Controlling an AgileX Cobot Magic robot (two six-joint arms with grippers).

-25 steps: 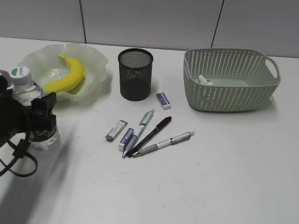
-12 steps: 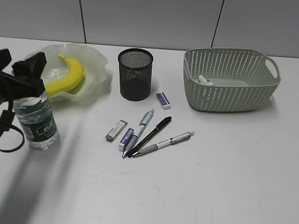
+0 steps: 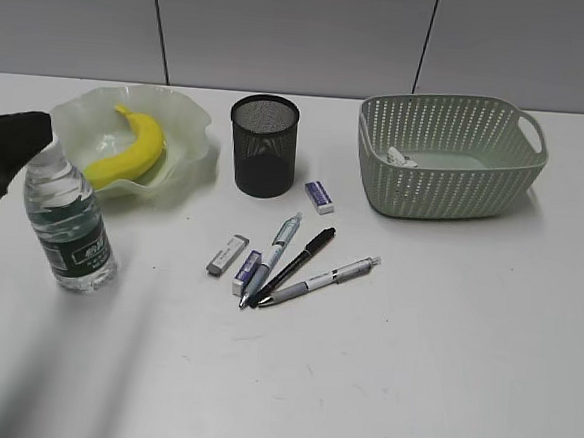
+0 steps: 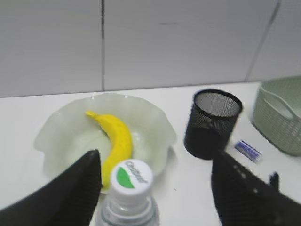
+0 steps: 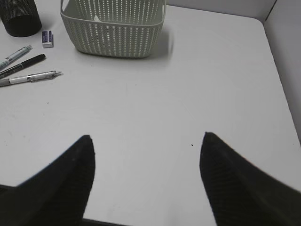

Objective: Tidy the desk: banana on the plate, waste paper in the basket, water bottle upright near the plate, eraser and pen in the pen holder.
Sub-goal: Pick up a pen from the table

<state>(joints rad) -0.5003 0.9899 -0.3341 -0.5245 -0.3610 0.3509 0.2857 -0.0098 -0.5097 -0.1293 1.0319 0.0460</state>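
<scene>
The water bottle (image 3: pixel 69 228) stands upright on the desk (image 3: pixel 412 368), in front of the plate (image 3: pixel 193 132). The banana (image 3: pixel 132 148) lies on the plate. My left gripper (image 4: pixel 153 162) is open and empty, above and in front of the bottle's cap (image 4: pixel 130 175), touching nothing; the exterior view shows it at the far left (image 3: pixel 6 154). Three pens (image 3: pixel 294 264) and erasers (image 3: pixel 227 255) lie in front of the pen holder (image 3: pixel 263 145). The waste paper (image 3: pixel 401 157) lies in the basket (image 3: pixel 447 155). My right gripper (image 5: pixel 146 141) is open and empty over bare desk.
One more eraser (image 3: pixel 319 196) lies between the pen holder and the basket. A grey panelled wall runs behind the desk. In the right wrist view the desk's right edge (image 5: pixel 277 70) meets a side wall.
My left gripper has let go of the water bottle and moved up and away to the left. The bottle stays upright where it was set.
</scene>
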